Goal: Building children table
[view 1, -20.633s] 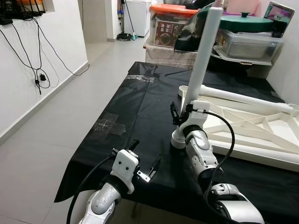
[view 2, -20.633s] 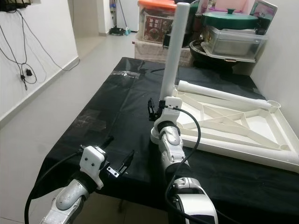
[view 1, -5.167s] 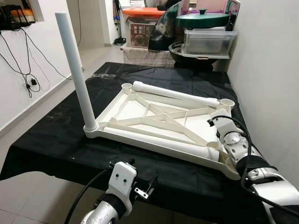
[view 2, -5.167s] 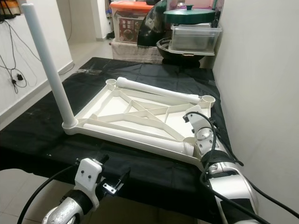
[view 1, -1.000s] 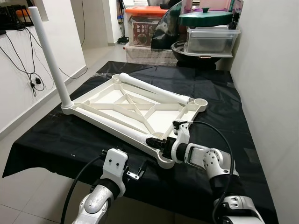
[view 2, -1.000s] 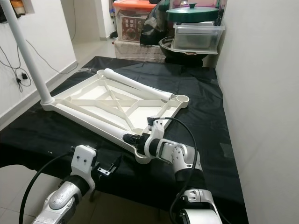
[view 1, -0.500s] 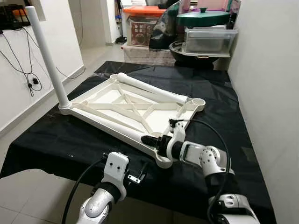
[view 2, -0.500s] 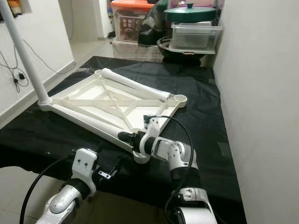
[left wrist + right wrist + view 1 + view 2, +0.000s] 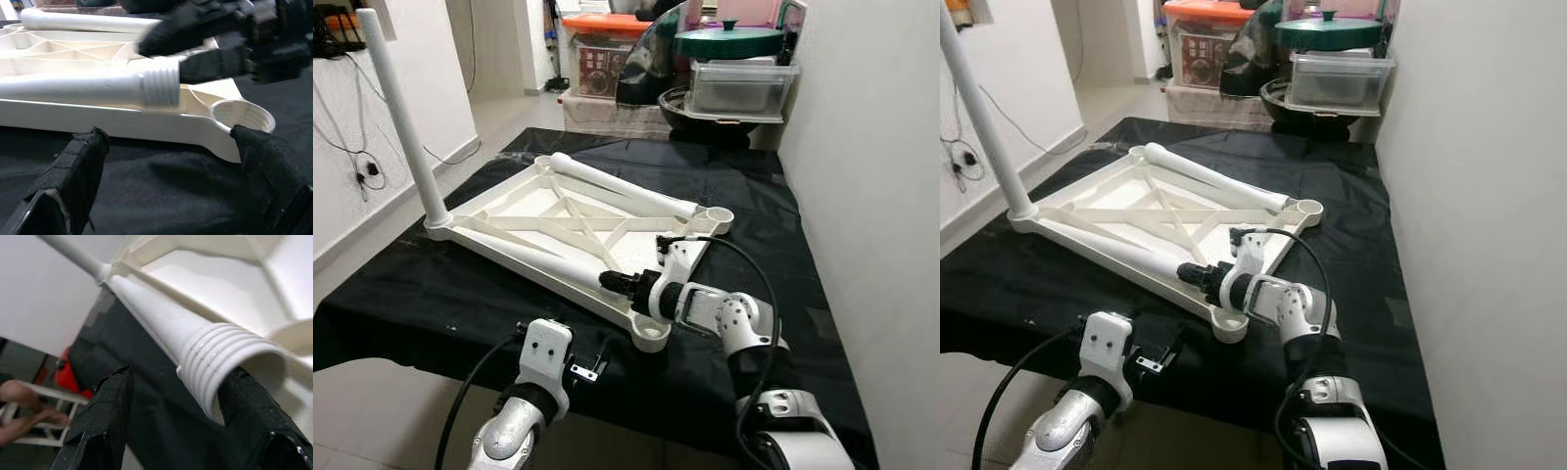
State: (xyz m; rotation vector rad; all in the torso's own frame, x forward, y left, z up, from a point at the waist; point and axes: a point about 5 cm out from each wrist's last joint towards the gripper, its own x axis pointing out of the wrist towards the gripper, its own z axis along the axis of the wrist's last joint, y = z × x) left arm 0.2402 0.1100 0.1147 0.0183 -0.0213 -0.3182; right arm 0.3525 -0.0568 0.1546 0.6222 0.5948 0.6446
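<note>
From the left eye view, your right arm reaches in from 5 o'clock, forearm bent toward 9 o'clock, and the right claw (image 9: 619,282) sits at the threaded end of a loose table leg (image 9: 548,261) that lies along the near edge of the upturned white tabletop (image 9: 587,220). That tabletop rests on the black-covered surface (image 9: 421,294), with one leg screwed upright (image 9: 403,122) at its 9 o'clock corner and another loose leg (image 9: 626,191) lying along its far edge. An empty corner socket (image 9: 651,335) sits just below the claw. Your left arm rises from 6 o'clock, its left claw (image 9: 592,360) hanging off the near edge of the surface, touching nothing. Stacked storage boxes and a green lid (image 9: 734,41) crowd 12 o'clock beyond the surface; a white wall runs down the 3 o'clock side.

The right eye view shows the same layout, with the right arm's cable (image 9: 1317,269) looping over the tabletop's corner.

The left wrist view gives you what the head cannot: the left claw's fingers (image 9: 73,171) spread wide and released, with the threaded socket (image 9: 244,115) and the leg's thread beyond them, the right claw's black fingers closing around that end.

The right wrist view shows its fingers (image 9: 110,406) on either side of the ribbed thread; grasp contact looks likely, but you cannot tell for sure.
</note>
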